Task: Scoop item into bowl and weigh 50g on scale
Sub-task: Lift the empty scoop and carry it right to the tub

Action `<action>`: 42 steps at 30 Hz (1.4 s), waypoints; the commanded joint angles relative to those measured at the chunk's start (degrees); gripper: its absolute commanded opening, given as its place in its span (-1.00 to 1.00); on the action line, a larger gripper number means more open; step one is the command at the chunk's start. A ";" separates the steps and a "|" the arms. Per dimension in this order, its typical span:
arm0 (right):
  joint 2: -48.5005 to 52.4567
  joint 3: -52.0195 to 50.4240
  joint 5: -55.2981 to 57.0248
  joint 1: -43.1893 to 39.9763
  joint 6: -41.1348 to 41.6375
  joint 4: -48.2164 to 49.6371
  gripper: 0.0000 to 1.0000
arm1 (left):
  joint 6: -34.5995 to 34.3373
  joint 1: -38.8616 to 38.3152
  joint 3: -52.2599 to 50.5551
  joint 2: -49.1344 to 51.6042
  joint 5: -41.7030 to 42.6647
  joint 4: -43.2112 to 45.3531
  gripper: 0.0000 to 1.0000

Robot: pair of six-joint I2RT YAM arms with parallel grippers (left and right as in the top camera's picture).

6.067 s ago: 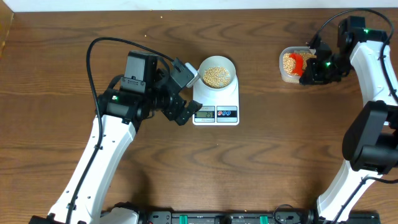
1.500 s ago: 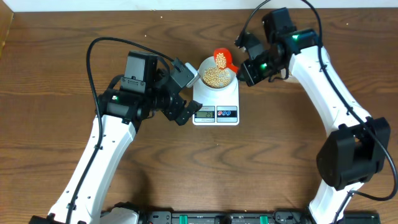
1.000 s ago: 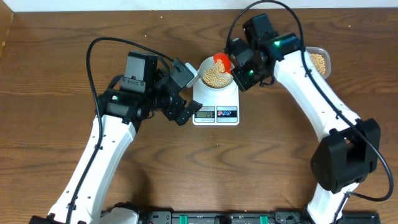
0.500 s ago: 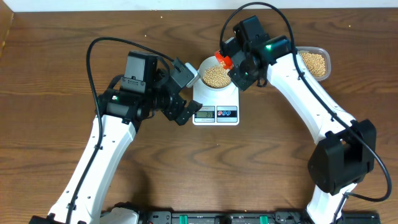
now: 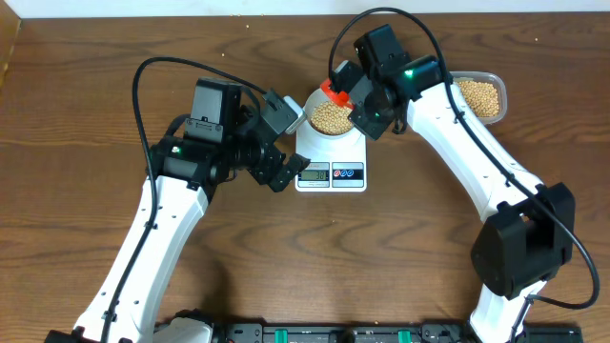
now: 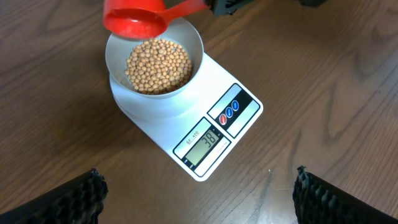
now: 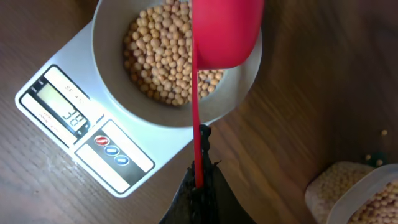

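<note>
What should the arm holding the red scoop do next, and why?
Probably fetch more soybeans from the container with the red scoop. The right gripper, jaws shut on its handle, holds it above the rim, and the scale seems to read 38, short of 50.

We see tan-yellow beans point(image 7: 158, 56) in a pale white bowl point(image 7: 114, 87) on a white scale point(image 6: 186, 121) with a grey display point(image 7: 62, 112) and red and blue buttons point(image 7: 112, 150). Ahead of our black right fingers point(image 7: 186, 200) is a bright red scoop point(image 7: 227, 31). The desk point(image 7: 298, 93) is dark brown woodgrain.
</note>
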 commanded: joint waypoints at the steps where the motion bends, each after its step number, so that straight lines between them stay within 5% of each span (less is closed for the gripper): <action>1: -1.55 0.24 -2.56 0.22 -1.22 1.05 -0.98 | 0.33 -0.07 -0.28 0.02 0.72 0.00 0.96; 6: -5.16 0.26 -10.86 -1.88 1.57 3.32 -0.98 | 0.33 -0.07 -0.28 0.02 0.72 0.00 0.96; 18: -9.66 0.24 -10.95 -15.85 17.94 7.08 -0.97 | 0.33 -0.07 -0.28 0.02 0.72 0.00 0.96; 42: -9.66 0.24 -5.73 -29.05 18.32 4.13 -0.97 | 0.33 -0.07 -0.28 0.02 0.72 0.00 0.96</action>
